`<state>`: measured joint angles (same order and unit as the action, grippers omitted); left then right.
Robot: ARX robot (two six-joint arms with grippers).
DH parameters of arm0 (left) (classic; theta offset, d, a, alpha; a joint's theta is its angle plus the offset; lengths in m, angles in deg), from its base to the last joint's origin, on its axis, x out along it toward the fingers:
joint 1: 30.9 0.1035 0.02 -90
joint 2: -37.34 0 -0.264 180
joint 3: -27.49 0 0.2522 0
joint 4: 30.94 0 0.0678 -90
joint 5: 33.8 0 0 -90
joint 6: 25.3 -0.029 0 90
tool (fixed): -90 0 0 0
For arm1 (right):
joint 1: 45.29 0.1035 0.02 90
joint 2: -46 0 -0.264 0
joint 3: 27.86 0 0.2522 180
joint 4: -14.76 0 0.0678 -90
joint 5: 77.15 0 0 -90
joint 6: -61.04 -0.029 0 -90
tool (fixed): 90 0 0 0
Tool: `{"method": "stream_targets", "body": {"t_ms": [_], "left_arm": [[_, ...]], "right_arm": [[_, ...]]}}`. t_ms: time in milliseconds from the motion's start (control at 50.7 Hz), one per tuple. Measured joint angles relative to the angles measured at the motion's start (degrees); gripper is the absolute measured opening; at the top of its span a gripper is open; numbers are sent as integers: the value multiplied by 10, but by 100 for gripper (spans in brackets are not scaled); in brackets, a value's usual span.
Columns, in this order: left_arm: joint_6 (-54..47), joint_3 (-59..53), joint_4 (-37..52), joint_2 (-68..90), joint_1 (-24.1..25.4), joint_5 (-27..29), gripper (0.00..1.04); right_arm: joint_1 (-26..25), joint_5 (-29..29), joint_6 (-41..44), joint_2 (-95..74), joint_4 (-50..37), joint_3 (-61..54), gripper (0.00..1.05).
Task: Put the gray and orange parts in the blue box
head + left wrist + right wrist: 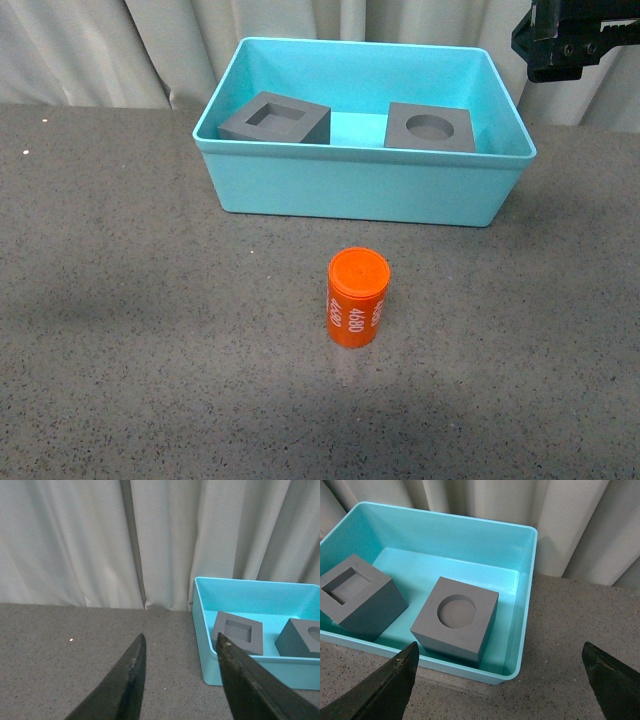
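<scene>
Showing the largest surface first, the gray table (120, 300) carries everything, and a pale curtain (65, 540) hangs behind it.

Box (350, 190): turquoise, open-topped, standing on the table. In the front view the right gripper (500, 650) hangs above and just beyond its far right corner. From the right wrist, the box lies directly below and ahead of the fingers. From the left wrist, it lies ahead of the left gripper (180, 637) and off to one side, well apart from the fingertips.

Square-recess cube (275, 118): gray, resting on the box floor with the recess up, turned slightly out of line with the box walls. It is the cube farther from the right gripper and nearer the left one.

Round-recess cube (430, 127): gray, also on the box floor with the recess up, apart from the first cube. It sits ahead of the right gripper, in line with the gap between its fingers.

Cylinder (357, 298): orange with white numbers, upright on the table outside the box, on the robot's side of its front wall. It is well apart from both grippers and appears in neither wrist view.

Right gripper: released, jaws spread wide, nothing between them.

Left gripper: released, jaws parted over bare table, grasping nothing.
</scene>
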<state>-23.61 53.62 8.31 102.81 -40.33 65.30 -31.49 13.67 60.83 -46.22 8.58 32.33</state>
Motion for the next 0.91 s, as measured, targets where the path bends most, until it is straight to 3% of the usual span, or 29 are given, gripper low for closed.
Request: {"method": "stream_targets", "body": {"t_ms": [178, 316, 355, 434, 908], "left_arm": [[-8, -52, -39, -84, 29, -28, 4], [-12, -85, -40, -129, 47, -45, 4], [-13, -97, -44, -138, 70, -81, 4], [-12, -109, -75, -173, 90, -87, 4], [-13, -113, -271, -395, 93, -90, 4]], "right_arm": [[0, 0, 0, 0, 0, 0, 95], [0, 0, 0, 0, 0, 0, 95], [0, 0, 0, 0, 0, 0, 95], [0, 0, 0, 0, 0, 0, 95], [0, 0, 0, 0, 0, 0, 95]]}}
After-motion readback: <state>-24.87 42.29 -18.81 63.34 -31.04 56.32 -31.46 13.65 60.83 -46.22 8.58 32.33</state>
